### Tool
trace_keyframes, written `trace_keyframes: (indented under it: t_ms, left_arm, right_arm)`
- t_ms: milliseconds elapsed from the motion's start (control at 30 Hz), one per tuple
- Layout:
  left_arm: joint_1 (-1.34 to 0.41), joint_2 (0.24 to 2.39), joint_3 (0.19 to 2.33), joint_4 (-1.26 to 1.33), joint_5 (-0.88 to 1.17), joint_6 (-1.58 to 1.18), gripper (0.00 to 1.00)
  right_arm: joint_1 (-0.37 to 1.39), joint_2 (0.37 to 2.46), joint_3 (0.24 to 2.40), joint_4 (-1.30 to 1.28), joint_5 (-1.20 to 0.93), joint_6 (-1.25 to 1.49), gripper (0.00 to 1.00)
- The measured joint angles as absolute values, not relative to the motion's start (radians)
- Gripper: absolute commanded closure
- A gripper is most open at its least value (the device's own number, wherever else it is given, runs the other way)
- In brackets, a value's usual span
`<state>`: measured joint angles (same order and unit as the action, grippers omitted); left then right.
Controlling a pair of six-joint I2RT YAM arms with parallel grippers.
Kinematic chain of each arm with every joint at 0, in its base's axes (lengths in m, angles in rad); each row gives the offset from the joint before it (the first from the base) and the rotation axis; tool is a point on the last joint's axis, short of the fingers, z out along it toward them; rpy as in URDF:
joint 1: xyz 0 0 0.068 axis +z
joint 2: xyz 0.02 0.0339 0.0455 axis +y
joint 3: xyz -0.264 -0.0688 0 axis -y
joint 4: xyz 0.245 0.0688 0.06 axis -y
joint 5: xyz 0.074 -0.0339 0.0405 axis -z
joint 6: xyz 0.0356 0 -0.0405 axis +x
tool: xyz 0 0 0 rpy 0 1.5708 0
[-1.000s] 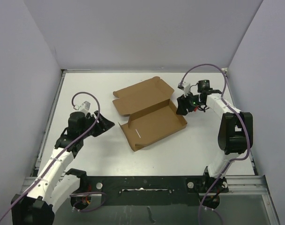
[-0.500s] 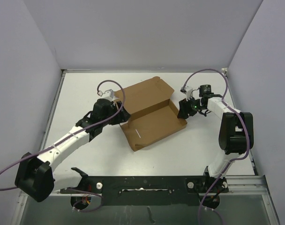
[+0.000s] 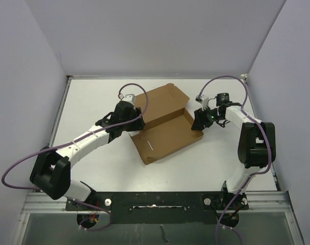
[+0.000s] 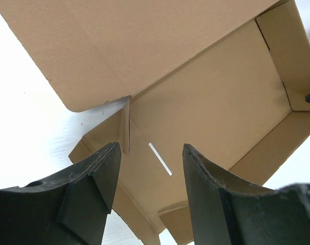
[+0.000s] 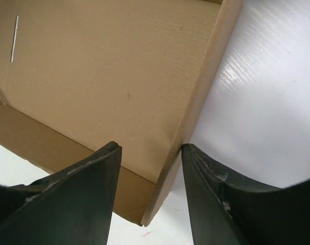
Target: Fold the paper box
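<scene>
Paper box [image 3: 168,135] sits mid-table [image 3: 88,99], tray side up, with the lid flap open toward the far side. Left gripper [image 3: 137,124] is over the box's left corner. Its jaws are moderately apart and hold nothing, and the upright corner tab shows just beyond one finger [image 4: 91,186]. Right gripper [image 3: 198,122] is at the box's right end, jaws parted astride the side wall. One finger [image 5: 221,204] is outside the wall and close to it; contact unclear.

Box [image 3: 168,135]: brown corrugated cardboard, matt, faintly ribbed. Table [image 3: 88,102]: white, smooth, slight sheen, fine grain. Fingers [image 4: 88,189]: black plastic, matt, lightly scuffed
</scene>
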<state>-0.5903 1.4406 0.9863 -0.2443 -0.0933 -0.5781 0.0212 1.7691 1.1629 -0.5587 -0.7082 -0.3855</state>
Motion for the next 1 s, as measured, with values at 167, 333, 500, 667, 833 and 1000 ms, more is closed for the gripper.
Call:
trace_keyframes:
  t_ms: [167,333,500,667,833,1000]
  left_arm:
    - [-0.590,1.443,0.986,-0.243,-0.094,-0.566,0.50]
    - [-0.590,1.420,0.969,-0.235,-0.108,-0.559,0.52]
    - [-0.590,1.345,0.923,-0.244,-0.132,-0.542,0.54]
    - [-0.590,1.335,0.923,-0.251,-0.140,-0.514,0.56]
    - [-0.582,1.357,0.923,-0.252,-0.146,-0.481,0.57]
    - [-0.551,1.446,0.943,-0.266,-0.143,-0.440,0.57]
  right_arm:
    - [0.022,1.765,1.161,-0.580,-0.730,-0.387,0.50]
    - [0.027,1.720,1.130,-0.590,-0.748,-0.387,0.51]
    - [0.035,1.693,1.113,-0.600,-0.774,-0.387,0.51]
    - [0.049,1.692,1.111,-0.601,-0.785,-0.387,0.51]
    - [0.064,1.692,1.108,-0.601,-0.791,-0.387,0.51]
    - [0.074,1.692,1.108,-0.601,-0.794,-0.387,0.51]
